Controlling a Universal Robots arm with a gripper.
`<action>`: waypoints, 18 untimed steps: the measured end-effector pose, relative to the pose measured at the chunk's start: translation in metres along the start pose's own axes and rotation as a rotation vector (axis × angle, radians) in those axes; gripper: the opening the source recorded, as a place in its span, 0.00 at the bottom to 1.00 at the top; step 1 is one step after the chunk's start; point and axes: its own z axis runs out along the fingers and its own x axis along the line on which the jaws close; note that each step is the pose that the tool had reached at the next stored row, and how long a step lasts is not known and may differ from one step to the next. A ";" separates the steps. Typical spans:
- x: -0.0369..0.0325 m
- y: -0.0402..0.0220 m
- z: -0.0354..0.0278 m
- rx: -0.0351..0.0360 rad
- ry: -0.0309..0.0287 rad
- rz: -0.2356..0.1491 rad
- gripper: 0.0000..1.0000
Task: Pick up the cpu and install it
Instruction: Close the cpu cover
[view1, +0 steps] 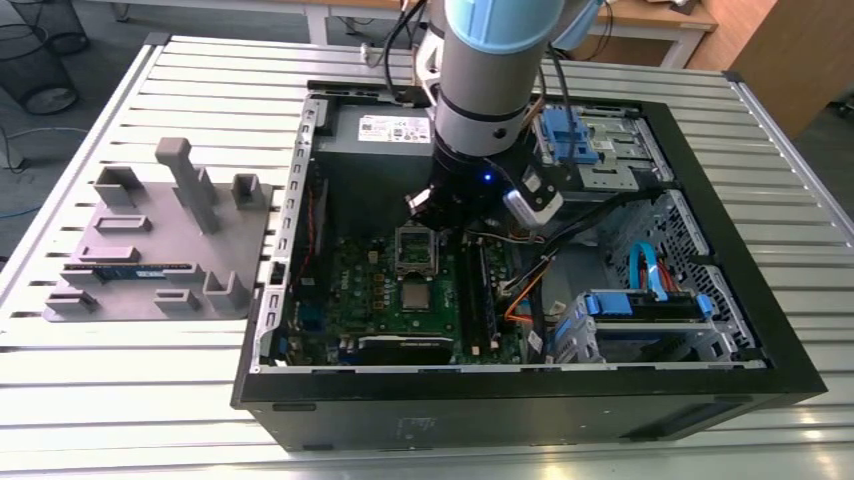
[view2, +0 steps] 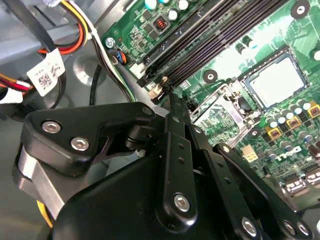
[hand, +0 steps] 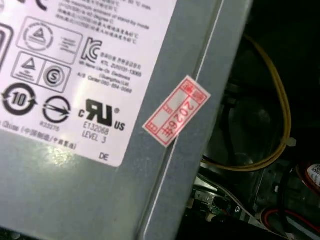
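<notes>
- Pincer (view2: 172, 101), built of black matte links with bright bolt heads, hung low inside the open computer case (view1: 534, 397), over the green circuit board (view1: 360, 290). It was pressed together.
- Chip (view2: 277, 79), a flat square with a dull silver top, lay in its socket on the board, apart from the pincer. A shiny metal frame (view2: 220, 112) sat between the two, just beside the socket. Whether anything clamped the chip down was hard to make out.
- Long black slots (view2: 220, 35) ran across the board beside the socket in the second wrist view. The exterior view showed the same board as a small green patch with the chip a pale square on it.
- Grey sheet-metal power box (hand: 100, 165) showed up close in the first wrist view, with a white printed label, a red-and-white sticker (hand: 176, 111) and a yellow wire (hand: 282, 100) looping just beside it.
- In the exterior view the thick silver and light-blue arm (view1: 487, 60) reached down to the pincer.
- Grey tray (view1: 220, 235) with upright blocks lay on the slatted metal table (view1: 134, 400), at the exterior view's left of the case. A thin blue-green stick (view1: 134, 270) lay flat on the tray.
</notes>
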 end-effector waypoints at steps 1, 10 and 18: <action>0.0000 0.0002 0.0004 -0.0005 0.0005 -0.011 0.11; -0.0001 0.0006 0.0015 -0.0037 0.0032 -0.070 0.11; -0.0008 0.0028 0.0023 -0.0067 0.0019 -0.070 0.11</action>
